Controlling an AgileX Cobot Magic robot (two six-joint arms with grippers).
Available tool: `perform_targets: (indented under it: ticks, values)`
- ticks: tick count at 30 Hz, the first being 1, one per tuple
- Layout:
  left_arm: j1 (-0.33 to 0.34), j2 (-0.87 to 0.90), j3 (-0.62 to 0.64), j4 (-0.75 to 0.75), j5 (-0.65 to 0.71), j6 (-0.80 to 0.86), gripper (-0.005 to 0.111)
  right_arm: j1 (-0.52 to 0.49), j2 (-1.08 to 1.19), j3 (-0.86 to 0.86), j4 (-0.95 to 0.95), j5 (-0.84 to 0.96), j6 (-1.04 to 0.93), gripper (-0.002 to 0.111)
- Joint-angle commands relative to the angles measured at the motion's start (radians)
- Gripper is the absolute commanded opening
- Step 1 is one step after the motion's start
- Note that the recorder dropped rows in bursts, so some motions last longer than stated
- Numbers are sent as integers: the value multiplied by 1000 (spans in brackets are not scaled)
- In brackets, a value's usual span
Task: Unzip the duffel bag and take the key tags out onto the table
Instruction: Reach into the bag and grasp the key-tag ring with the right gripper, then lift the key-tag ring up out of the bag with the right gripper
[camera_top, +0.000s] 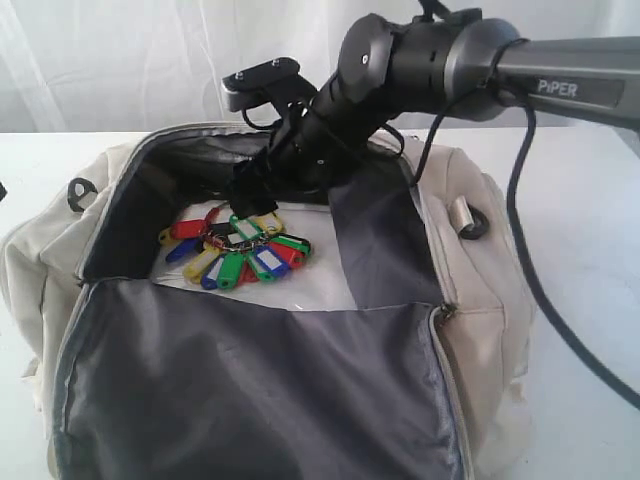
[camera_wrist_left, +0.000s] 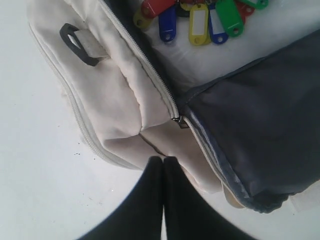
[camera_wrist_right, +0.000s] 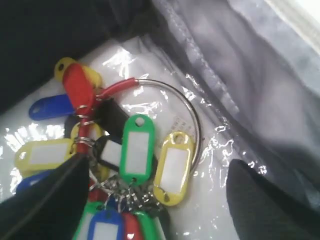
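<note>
Hanging inside the unzipped duffel bag, the right gripper had its jaws spread wide to either side of the key tags, apparently to straddle the bunch and its metal ring before closing. The tags lay on crinkled clear plastic at the bag's bottom, not yet on the table. A dark lining flap lay folded toward the camera, leaving the opening free. The left gripper, jaws pressed together on nothing, sat by the bag's corner, seemingly parked clear of the reach
</note>
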Motion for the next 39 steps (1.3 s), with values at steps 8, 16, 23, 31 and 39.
perform_targets:
  ticks: [8,16,23,31,39]
  values:
    - [2,-9,5,-17,10,-10,0,3,80,-8,16,-18,10,71]
    - [2,-9,5,-41,10,-3,0,45,84,-8,42,-66,8,63]
    - [2,-9,5,-41,10,-3,0,60,112,-9,32,-58,35,52]
    - [2,-9,5,-43,10,-3,0,60,115,-9,36,-62,63,29]
    - [2,-9,5,-43,11,-3,0,60,78,-74,9,-62,71,0]
